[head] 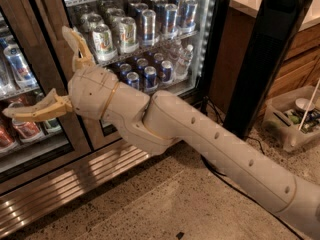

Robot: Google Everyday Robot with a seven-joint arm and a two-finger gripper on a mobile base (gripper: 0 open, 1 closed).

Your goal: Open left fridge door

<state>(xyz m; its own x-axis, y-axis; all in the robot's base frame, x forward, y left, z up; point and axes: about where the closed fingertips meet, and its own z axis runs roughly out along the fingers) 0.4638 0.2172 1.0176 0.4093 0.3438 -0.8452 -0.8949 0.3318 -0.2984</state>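
The left fridge door is the glass door in a bronze-brown frame at the left edge, with cans behind the glass. It stands closed. My gripper is in front of the brown upright between the two doors, and it is open wide. One finger points up over the right door's glass. The other finger reaches left across the left door's glass. Nothing is held between them. The arm runs down to the lower right.
The right glass door, edged by a white light strip, shows rows of cans and bottles. A tall black tower stands to its right, with a clear bin of items on the floor beside it. A black cable lies under the arm.
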